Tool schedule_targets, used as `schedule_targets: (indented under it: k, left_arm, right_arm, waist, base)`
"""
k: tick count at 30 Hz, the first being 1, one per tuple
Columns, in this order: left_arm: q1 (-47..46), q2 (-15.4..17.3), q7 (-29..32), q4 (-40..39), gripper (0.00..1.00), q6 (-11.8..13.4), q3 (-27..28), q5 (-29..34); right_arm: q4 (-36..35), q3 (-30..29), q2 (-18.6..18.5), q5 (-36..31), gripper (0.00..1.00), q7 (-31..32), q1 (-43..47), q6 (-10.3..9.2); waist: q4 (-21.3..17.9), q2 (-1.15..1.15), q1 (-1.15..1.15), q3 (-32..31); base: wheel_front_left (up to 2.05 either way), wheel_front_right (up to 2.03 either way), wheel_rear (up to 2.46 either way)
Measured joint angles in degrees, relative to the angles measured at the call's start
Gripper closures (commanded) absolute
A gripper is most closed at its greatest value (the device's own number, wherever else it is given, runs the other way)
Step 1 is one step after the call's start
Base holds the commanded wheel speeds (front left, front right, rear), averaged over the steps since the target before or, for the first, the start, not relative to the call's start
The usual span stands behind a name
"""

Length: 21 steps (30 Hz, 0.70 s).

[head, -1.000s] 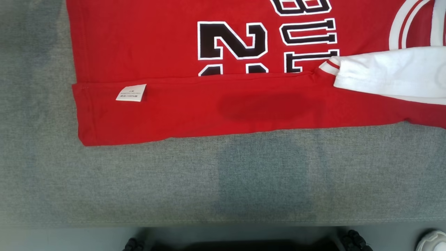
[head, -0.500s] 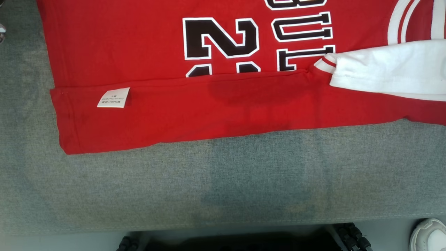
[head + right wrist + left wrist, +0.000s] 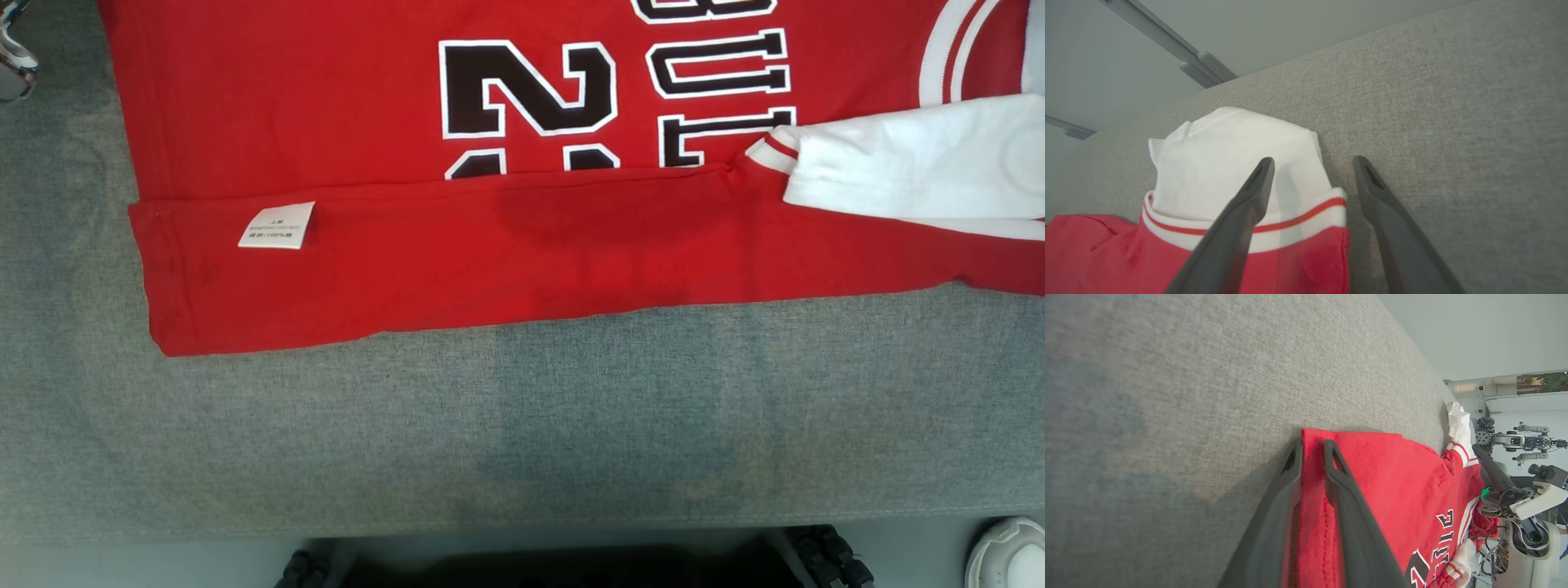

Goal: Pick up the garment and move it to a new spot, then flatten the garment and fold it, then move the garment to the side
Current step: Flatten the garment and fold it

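Observation:
The garment (image 3: 522,245) is a red jersey with black numerals and letters, lying flat on a grey cushion (image 3: 522,425). Its near long side is folded over, which bares a white label (image 3: 277,225), and a white sleeve (image 3: 914,163) lies across it at the right. In the left wrist view my left gripper (image 3: 1312,445) is closing on a corner of the red hem (image 3: 1312,498), one finger on each side of the cloth. In the right wrist view my right gripper (image 3: 1313,161) stands open, straddling the edge of the other white sleeve (image 3: 1224,163) above its red-striped cuff (image 3: 1298,222).
The cushion's front edge (image 3: 522,523) runs across the bottom of the head view, with my dark base and wheels (image 3: 833,559) below it. A white shoe (image 3: 1008,555) is at the bottom right. A pale metal part (image 3: 12,61) pokes in at the upper left.
The whole head picture has shifted, so the camera has moved; the garment lies as before. The pale metal part at the upper left has come further into view.

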Motion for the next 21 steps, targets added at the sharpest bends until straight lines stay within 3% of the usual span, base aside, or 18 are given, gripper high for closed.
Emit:
schedule_targets:
  k: [5,7,9,14,16,17,18,21]
  left_arm:
    - [-0.18,-0.42,-0.01,1.00,0.82,-0.57,-0.38,0.00]
    - [-0.19,-0.54,-0.01,1.37,0.94,-0.75,-0.49,0.00]
    - [-0.19,-0.65,-0.01,1.62,0.99,-0.78,-0.67,0.00]
    - [-0.60,-1.05,0.00,1.89,1.00,-1.35,-0.88,0.01]
    - [-0.76,-1.34,-0.01,2.04,1.00,-1.98,-1.04,0.14]
    - [-0.79,-1.43,0.00,2.11,1.00,-2.30,-1.18,0.25]
    - [-0.82,-1.49,0.00,2.19,1.00,-2.58,-1.29,0.38]
    - [-0.98,-1.63,0.00,2.43,1.00,-3.27,-1.47,0.41]
  right_arm:
    - [0.56,0.14,-0.01,0.02,0.00,0.20,-0.20,0.49]
    - [0.66,0.24,-0.01,0.02,0.00,0.31,-0.25,0.49]
    - [0.90,0.36,-0.02,0.02,0.00,0.76,-0.41,0.48]
    - [1.34,0.80,-0.03,0.02,0.01,1.30,-1.04,0.49]
    - [1.58,0.98,-0.01,0.01,0.69,1.30,-1.04,0.49]
    - [1.63,1.15,-0.01,0.01,0.93,1.44,-1.05,0.65]
    - [1.64,1.33,0.02,0.01,1.00,1.55,-1.05,0.79]
    - [1.75,1.51,0.19,0.01,1.00,1.55,-1.23,0.80]
  waist:
    - [0.31,0.00,0.00,-0.31]
    - [0.42,0.00,0.00,-0.43]
    - [0.54,0.00,0.00,-0.47]
    - [0.82,0.00,0.00,-0.37]
    - [0.93,0.00,0.00,-0.35]
    - [0.98,0.00,0.00,-0.35]
    - [1.03,0.00,0.00,-0.36]
    - [1.15,0.00,0.00,-0.40]
  base:
    - [0.00,0.00,0.00]
    - [0.00,0.00,0.00]
    - [0.00,0.00,0.00]
    - [0.00,0.00,0.00]
    - [0.00,0.00,0.00]
    - [0.00,0.00,0.00]
    - [0.00,0.00,0.00]
    - [0.00,0.00,0.00]
